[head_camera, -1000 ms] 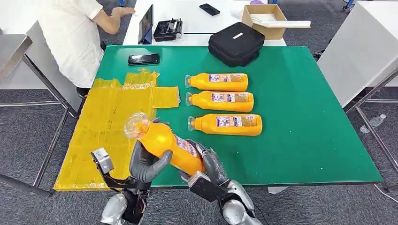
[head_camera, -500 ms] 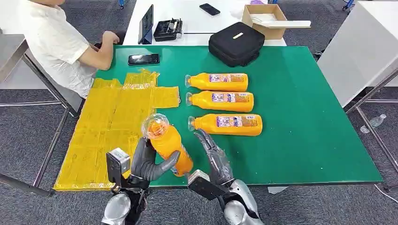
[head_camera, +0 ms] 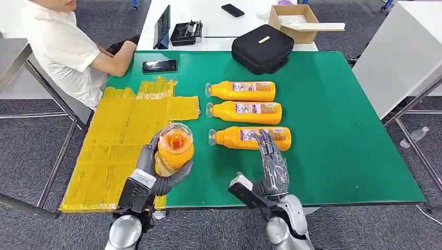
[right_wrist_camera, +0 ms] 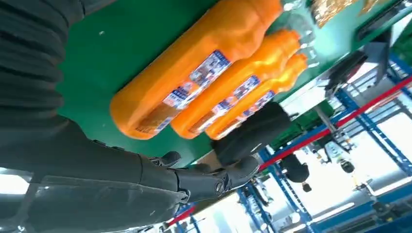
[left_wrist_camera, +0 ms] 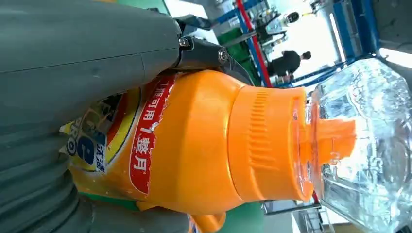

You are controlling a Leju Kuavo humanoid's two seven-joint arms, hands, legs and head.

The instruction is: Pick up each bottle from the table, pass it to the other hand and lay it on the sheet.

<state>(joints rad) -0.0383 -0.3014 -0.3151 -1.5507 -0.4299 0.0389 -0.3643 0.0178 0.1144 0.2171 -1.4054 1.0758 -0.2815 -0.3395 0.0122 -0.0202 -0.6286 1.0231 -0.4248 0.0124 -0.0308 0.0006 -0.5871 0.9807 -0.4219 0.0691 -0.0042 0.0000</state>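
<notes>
Orange bottle [head_camera: 175, 148] in the left hand [head_camera: 156, 172], held near the front edge of the green table [head_camera: 333, 151], cap end pointing up toward the head camera. Grey thumb and darker fingers [head_camera: 177, 177] wrap round the body below the shoulder; the left wrist view shows the label pressed against the palm and the clear overcap [left_wrist_camera: 364, 145] sticking out past the grip. The bottle sits over the boundary between the yellow sheet [head_camera: 120, 140] and the bare green surface; contact with the table cannot be told.

Right hand [head_camera: 272, 166] holds nothing. Fingers extended and loosely spread, pointing away from the robot, fingertips [head_camera: 263, 138] overlapping the nearest lying bottle [head_camera: 250, 138] in the head view. The right wrist view shows the fingers above the green surface beside that bottle; whether they touch it cannot be told.

Three bottles lie on their sides in a column on the table, caps toward the sheet: nearest, middle bottle [head_camera: 245, 112], far bottle [head_camera: 241, 91]. Close together, roughly parallel, none on the sheet.

Beyond these: black phone [head_camera: 159, 65] at the far edge of the green, black case [head_camera: 262, 48] straddling the green table and the white table [head_camera: 208, 15] behind. A person in a white shirt [head_camera: 62, 47] sits at the far left corner, forearm near the phone. Cardboard box [head_camera: 294, 21] on the white table.
</notes>
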